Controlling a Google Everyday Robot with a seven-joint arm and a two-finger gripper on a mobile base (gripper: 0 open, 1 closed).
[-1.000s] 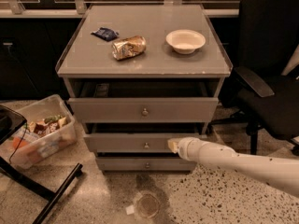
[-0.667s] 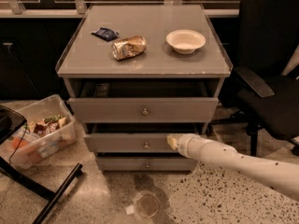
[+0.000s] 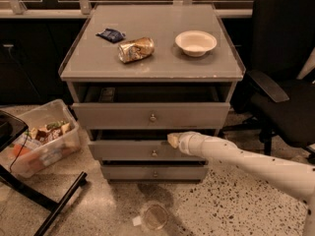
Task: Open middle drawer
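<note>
The grey cabinet [image 3: 152, 70] has three drawers. The middle drawer [image 3: 128, 150] has a flat grey front and a small round metal knob [image 3: 154, 153]; it stands slightly pulled out, with a dark gap above its front. My gripper [image 3: 172, 140] is at the end of the white arm that comes in from the lower right. It sits at the top edge of the middle drawer's front, just above and right of the knob. The top drawer [image 3: 147, 114] is also ajar.
On the cabinet top lie a crushed can [image 3: 136, 49], a white bowl [image 3: 196, 42] and a blue packet [image 3: 111, 34]. A clear bin of snacks [image 3: 42, 136] stands on the floor at left. A black office chair [image 3: 280, 82] stands at right. A clear cup [image 3: 154, 216] lies on the floor.
My gripper has moved left and slightly up along the middle drawer's front, from right of the knob to its top edge. The drawer front looks about the same.
</note>
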